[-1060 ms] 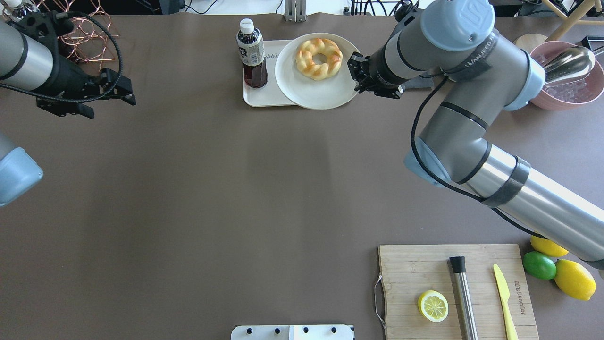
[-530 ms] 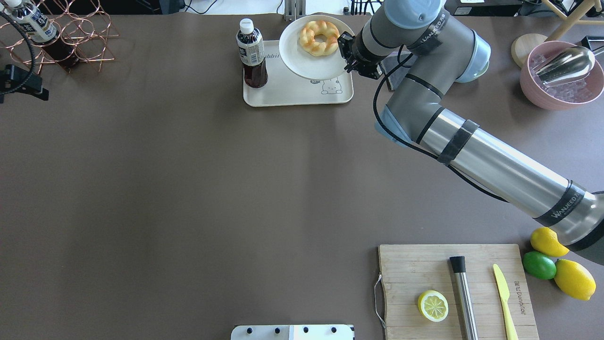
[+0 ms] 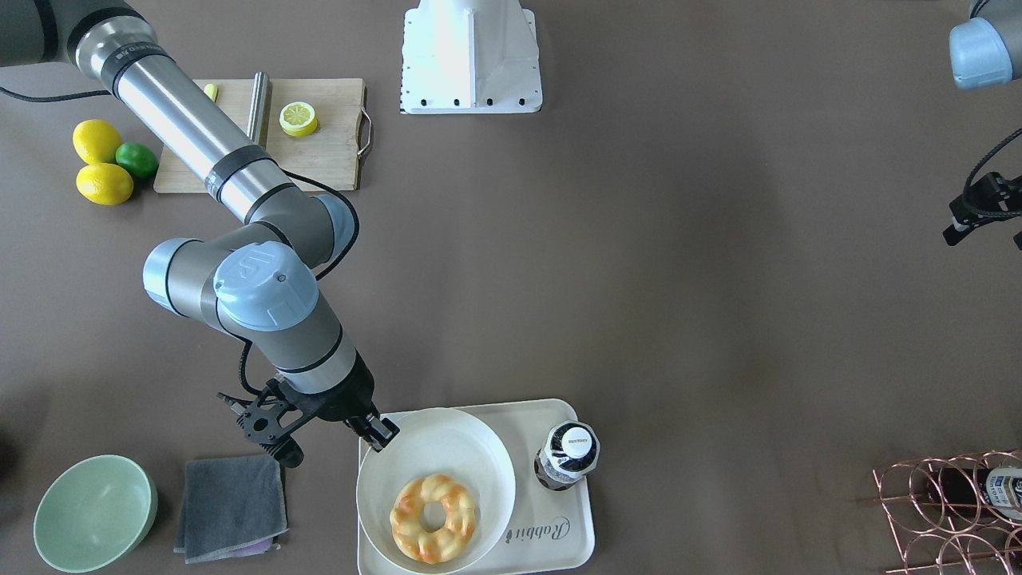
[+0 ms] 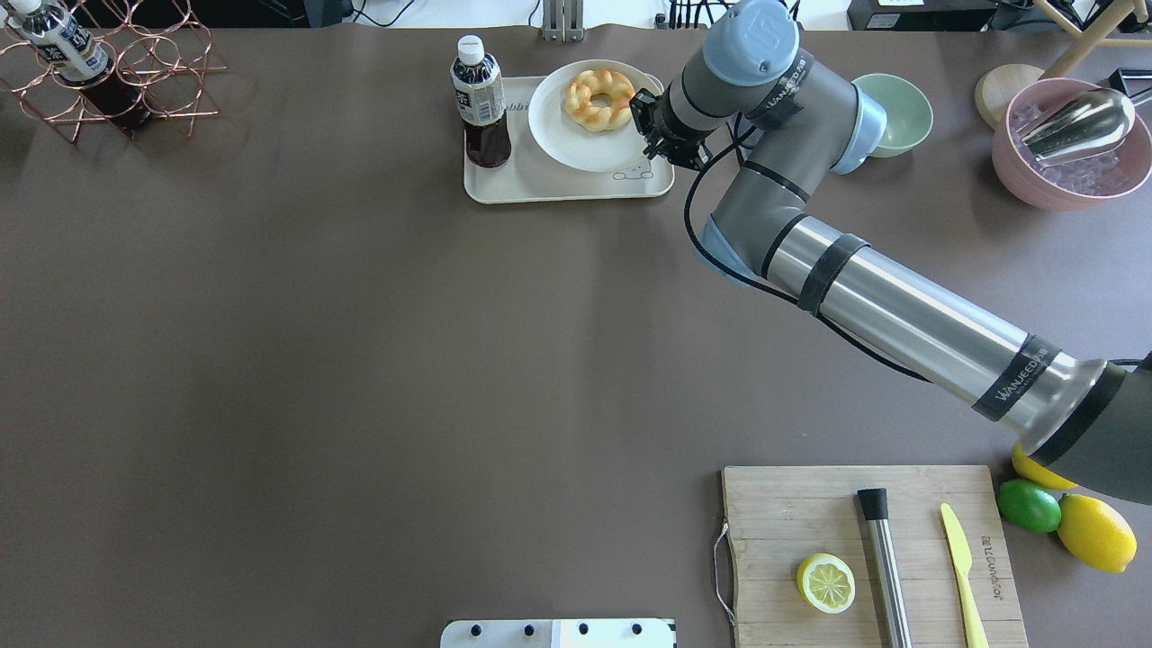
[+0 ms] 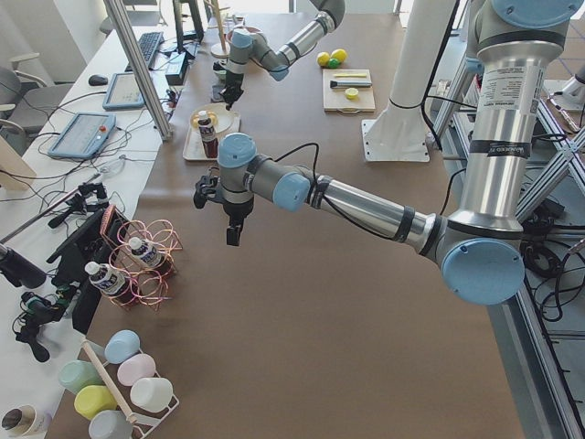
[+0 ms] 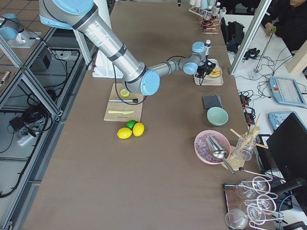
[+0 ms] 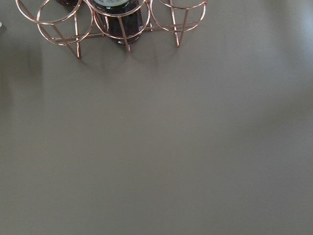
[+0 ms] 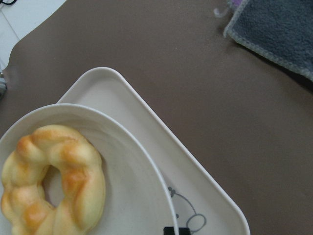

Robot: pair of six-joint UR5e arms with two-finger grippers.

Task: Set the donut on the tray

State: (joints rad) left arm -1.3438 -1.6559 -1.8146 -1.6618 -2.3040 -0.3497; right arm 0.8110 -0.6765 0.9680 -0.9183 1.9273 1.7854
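The donut (image 4: pixel 621 110), a golden braided ring, lies on a white plate (image 4: pixel 576 148) over the cream tray (image 4: pixel 558 184) at the table's far middle. My right gripper (image 4: pixel 646 126) is shut on the plate's right rim. In the front-facing view the gripper (image 3: pixel 382 435) pinches the plate (image 3: pixel 431 447) with the donut (image 3: pixel 411 519) over the tray (image 3: pixel 559 535). I cannot tell whether the plate rests on the tray. The right wrist view shows donut (image 8: pixel 83 181), plate (image 8: pixel 132 196) and tray (image 8: pixel 195 166). My left gripper (image 3: pixel 978 216) is far off, its jaws open.
A dark drink bottle (image 4: pixel 481 103) stands on the tray's left end. A grey cloth (image 3: pixel 231 503) and a green bowl (image 4: pixel 895 101) lie right of the tray. A copper rack (image 4: pixel 117 63) is far left; the cutting board (image 4: pixel 873 558) is near right.
My right arm has lowered the plate with the donut over the tray. My left arm has drawn back out of the overhead view.
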